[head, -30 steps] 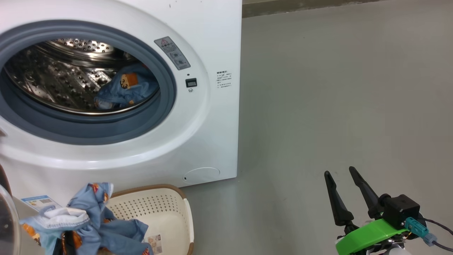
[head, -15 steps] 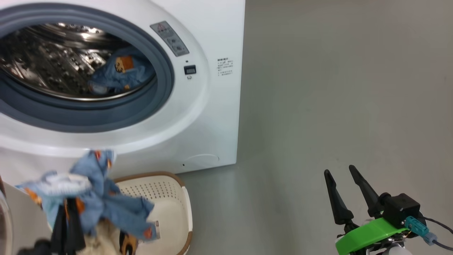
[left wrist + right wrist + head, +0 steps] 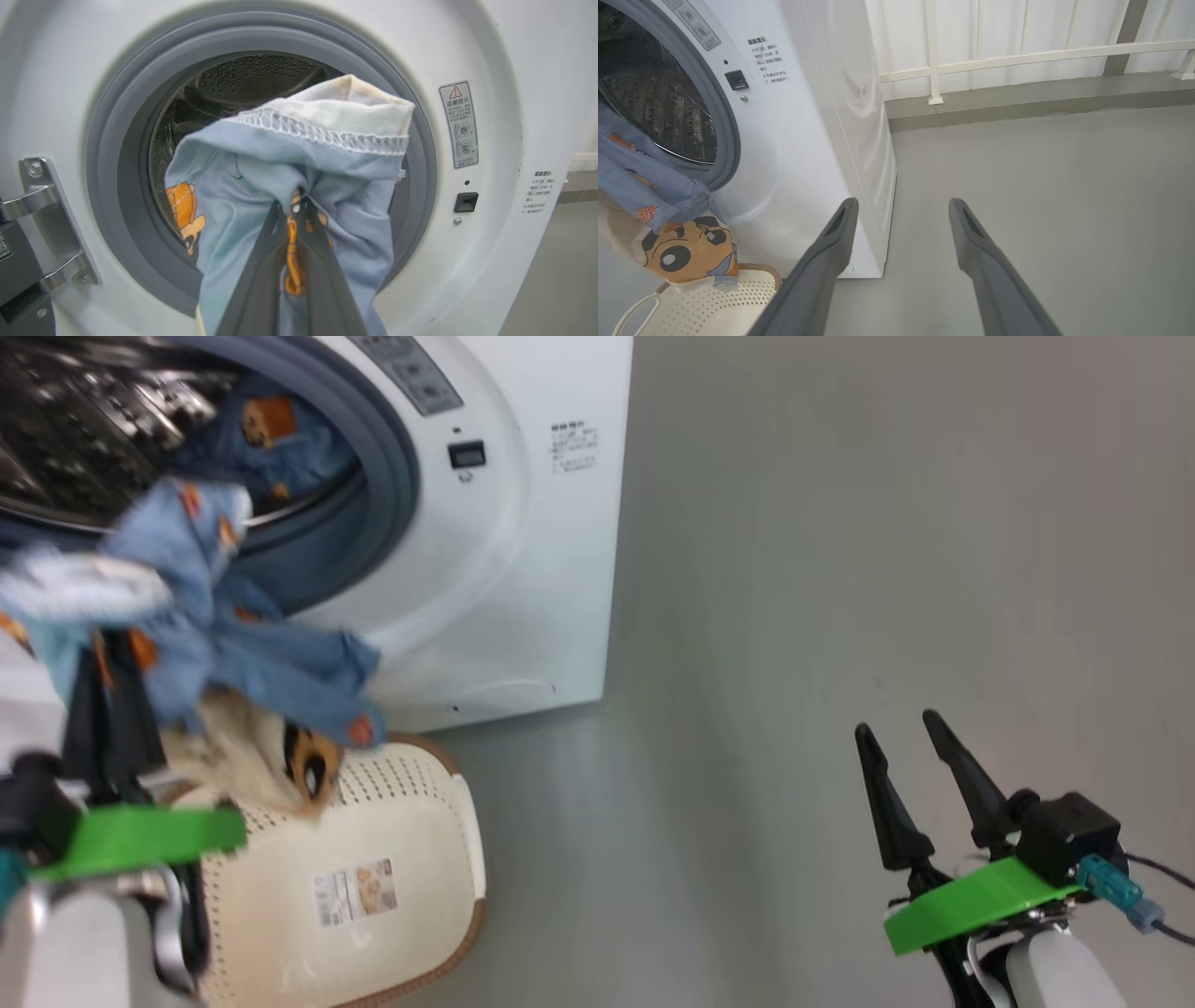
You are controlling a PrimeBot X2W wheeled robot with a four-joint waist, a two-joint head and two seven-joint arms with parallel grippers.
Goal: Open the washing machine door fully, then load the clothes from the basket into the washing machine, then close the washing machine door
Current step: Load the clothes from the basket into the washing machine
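With the left fingers (image 3: 254, 284) clenched on the clothes (image 3: 289, 158) and the right fingers (image 3: 819, 266) released, the dangling cream cloth (image 3: 229, 761) may snag the gasket (image 3: 107, 154) or fall short.

From my left wrist camera, the machine (image 3: 490, 56) front carries a grey sticker (image 3: 459, 124): a red warning triangle with an exclamation mark, the heading 温馨提示, and two round pictograms below that I cannot make out. To its right, a printed note (image 3: 539, 192) opens with the same four characters; its smaller lines are too fine to read. The basket (image 3: 280, 933) bears a label (image 3: 355, 893), illegible to me.
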